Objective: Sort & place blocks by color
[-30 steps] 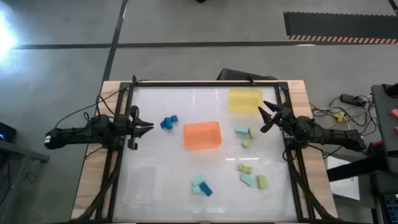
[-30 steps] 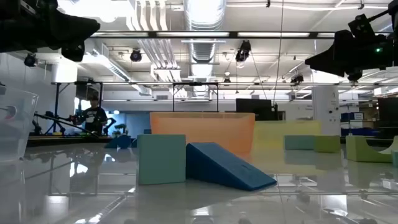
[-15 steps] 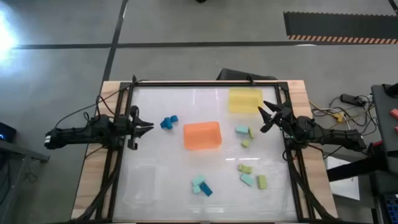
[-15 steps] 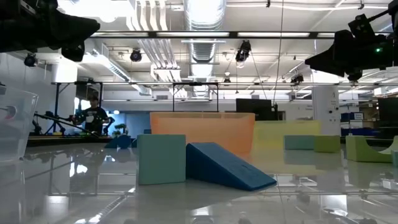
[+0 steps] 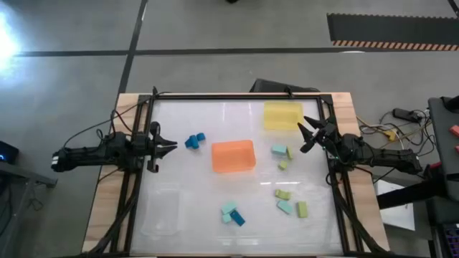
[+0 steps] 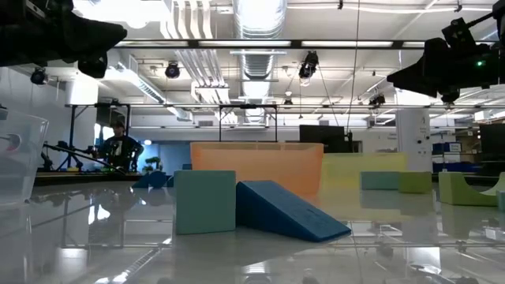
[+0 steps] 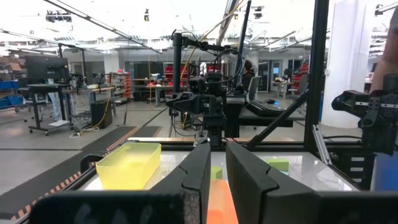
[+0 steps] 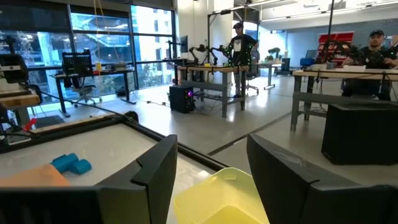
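- Honestly, we'd say the sorting hadn't started at this point. Every one of the blocks [image 5: 280, 193] we could see was loose on the worktop [image 5: 186, 215], none in a tray.
- Taking the orange tray [image 5: 233, 155] as the centre of the clock: two dark blue blocks [image 5: 193, 140] sat near its 9 o'clock, a teal one with a green one touching it [image 5: 280, 151] at 3, and a small green one [image 5: 283, 165] just below those.
- Towards 5 o'clock there was a loose cluster of green and teal pieces [image 5: 289, 202], and near 6 a teal block touching a dark blue one [image 5: 232, 213].
- The orange tray, the yellow tray [image 5: 282, 115] at about 1 o'clock and the clear tray [image 5: 161, 212] at about 7 all looked empty to us from above.
- The left claw [image 5: 169, 147] hung at the 9 o'clock edge of the worktop, closed on nothing.
- The right claw [image 5: 307, 135] hovered at the 3 o'clock edge, just below the yellow tray, with its fingers spread and nothing between them.
- So by our count, everything was left to do: all the picks and all the drops.
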